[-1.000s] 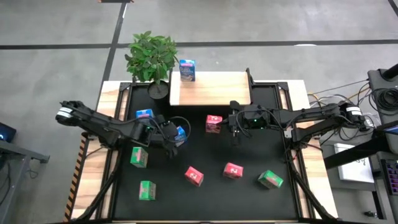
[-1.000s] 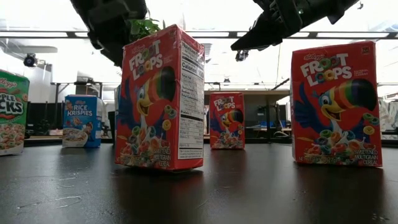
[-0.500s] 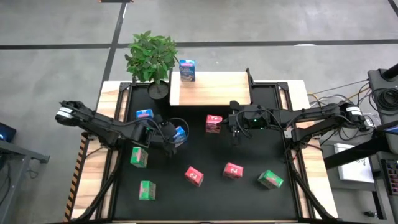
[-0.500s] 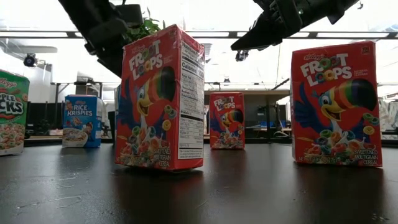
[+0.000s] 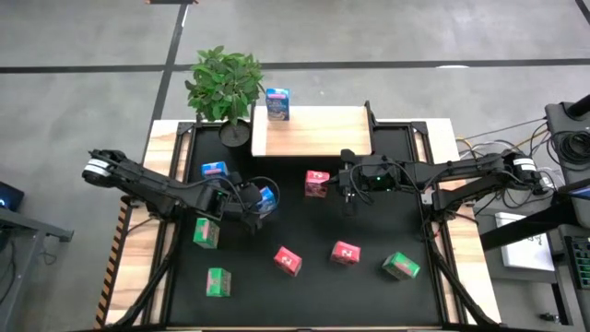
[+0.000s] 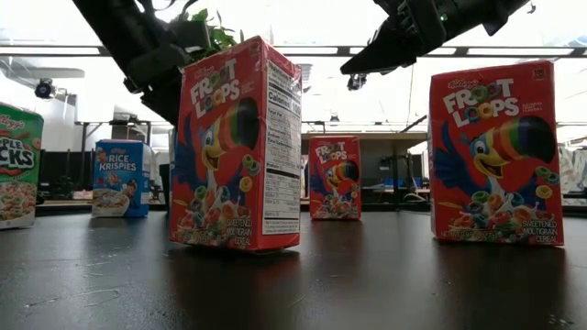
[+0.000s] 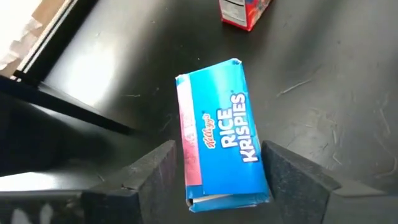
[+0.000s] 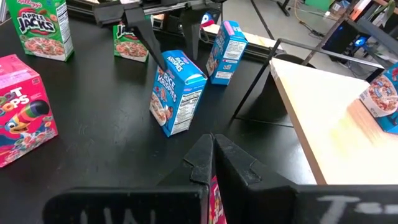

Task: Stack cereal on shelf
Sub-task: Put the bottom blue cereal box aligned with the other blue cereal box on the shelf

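My left gripper [image 7: 219, 150] [image 5: 260, 200] is open around the top of a blue Rice Krispies carton [image 7: 221, 134] [image 8: 176, 93] on the mat's left half. My right gripper [image 8: 212, 143] [image 5: 348, 194] is shut and hangs just right of and above a red carton [image 5: 316, 183]. The light-wood shelf [image 5: 318, 134] stands at the far edge with one blue carton [image 5: 277, 103] upright on its left end. Another blue carton [image 5: 213, 170], two further red ones [image 5: 288, 260] [image 5: 345, 252] and three green ones [image 5: 206, 232] [image 5: 218, 281] [image 5: 401, 266] stand on the mat. My left gripper has its two open fingers astride the blue carton, one by each broad face, near one end [image 7: 186, 183]. The fingers [image 8: 144, 37] slant down on it from above and the table's left. The carton stands upright on the mat.
A potted plant [image 5: 224, 85] stands at the far left, beside the shelf. Black posts and a rail [image 8: 255, 81] rise at the shelf's edge. In the low view two red cartons [image 6: 237, 147] [image 6: 495, 151] stand close up. Bare mat shows between the two grippers.
In the low view my left arm has drawn a little toward the table's left, open around the blue carton. My right arm has kept still.
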You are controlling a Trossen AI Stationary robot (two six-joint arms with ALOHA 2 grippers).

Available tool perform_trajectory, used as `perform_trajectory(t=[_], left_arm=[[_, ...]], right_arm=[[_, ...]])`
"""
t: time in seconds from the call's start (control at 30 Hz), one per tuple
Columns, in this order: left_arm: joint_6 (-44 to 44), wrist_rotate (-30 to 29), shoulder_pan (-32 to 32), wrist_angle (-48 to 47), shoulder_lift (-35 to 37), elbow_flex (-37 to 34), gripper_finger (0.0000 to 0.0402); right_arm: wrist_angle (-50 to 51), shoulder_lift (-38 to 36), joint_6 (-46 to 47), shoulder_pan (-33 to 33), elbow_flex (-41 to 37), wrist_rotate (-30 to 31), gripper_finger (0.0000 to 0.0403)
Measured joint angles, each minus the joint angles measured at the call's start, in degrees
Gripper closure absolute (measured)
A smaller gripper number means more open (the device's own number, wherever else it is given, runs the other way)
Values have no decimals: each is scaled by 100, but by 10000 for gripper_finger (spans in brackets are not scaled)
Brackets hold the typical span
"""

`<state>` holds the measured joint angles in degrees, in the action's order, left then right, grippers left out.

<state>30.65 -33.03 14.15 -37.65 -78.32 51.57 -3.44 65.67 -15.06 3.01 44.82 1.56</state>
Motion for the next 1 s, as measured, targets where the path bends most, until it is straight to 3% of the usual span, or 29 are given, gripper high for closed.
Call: perform_trajectory(t=[0.3, 0.57, 0.8, 1.0], left_arm=[[-63, 95, 8, 40, 4, 9, 270], [-334, 148, 43, -125, 17, 241, 281], [-2045, 142, -29, -764, 31, 1757, 281], [-3557, 129, -471, -1035, 35, 2783, 281]], right_arm=[[15, 0, 8, 0, 0, 0, 394], [17, 0, 51, 0, 0, 0, 394], [20, 0, 10, 0, 0, 0, 394], [19, 0, 21, 0, 0, -2, 394]])
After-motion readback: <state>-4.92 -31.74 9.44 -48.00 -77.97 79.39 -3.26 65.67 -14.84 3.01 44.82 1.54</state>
